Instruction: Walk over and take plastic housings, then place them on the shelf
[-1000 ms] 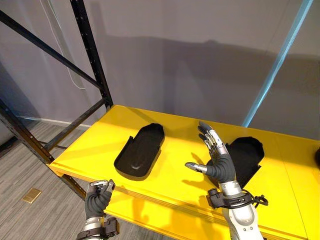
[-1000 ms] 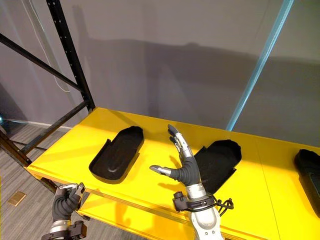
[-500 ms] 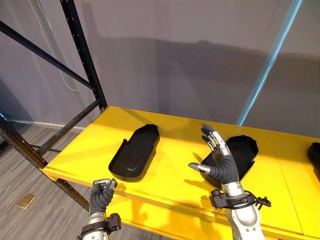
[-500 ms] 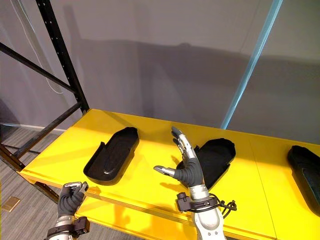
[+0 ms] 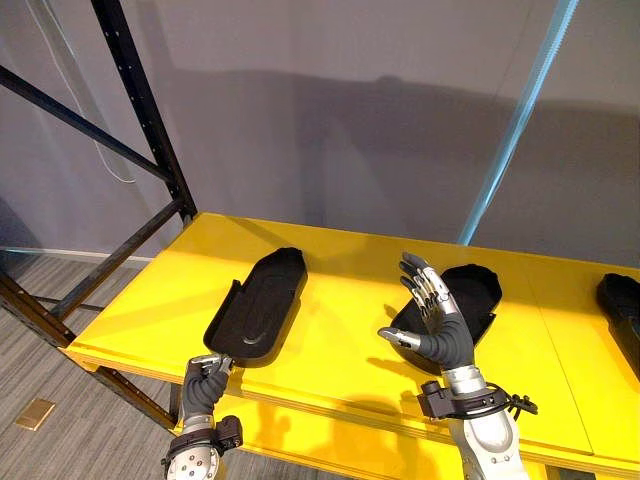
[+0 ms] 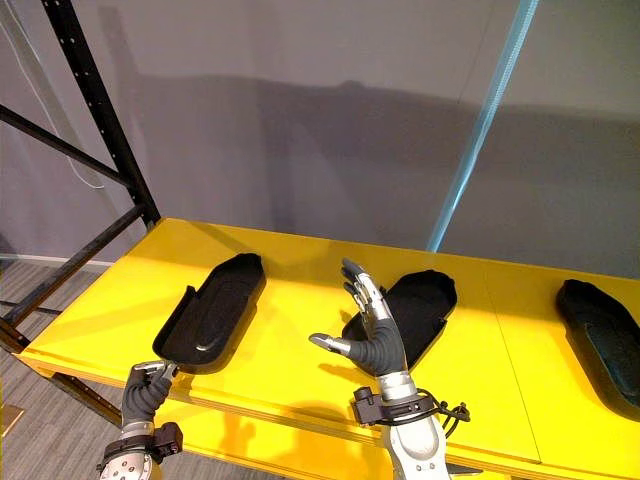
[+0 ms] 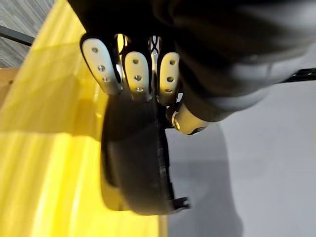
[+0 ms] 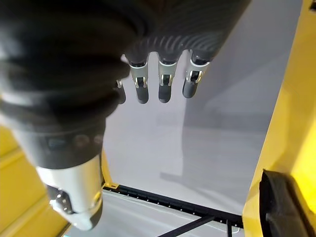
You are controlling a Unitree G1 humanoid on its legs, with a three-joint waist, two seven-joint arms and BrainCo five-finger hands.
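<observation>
Three black plastic housings lie on the yellow shelf [image 5: 340, 350]: a left housing [image 5: 255, 310], a middle housing [image 5: 462, 298] and a right housing [image 6: 600, 340] at the far right. My left hand [image 5: 203, 385] hangs at the shelf's front edge, its fingers closed on the left housing's near end. The left housing [image 7: 138, 168] shows past them. My right hand [image 5: 435, 325] is raised above the shelf in front of the middle housing, fingers [image 8: 165, 84] spread and straight, holding nothing.
A black rack upright [image 5: 140, 110] with diagonal braces stands at the shelf's left end. A pale blue post [image 5: 515, 130] rises behind the middle housing against the grey wall. Grey floor with a small tan plate [image 5: 35, 413] lies below left.
The whole picture has shifted left, bringing the right housing into view. My left hand now grips the left housing's near end. The right hand keeps its raised, spread pose.
</observation>
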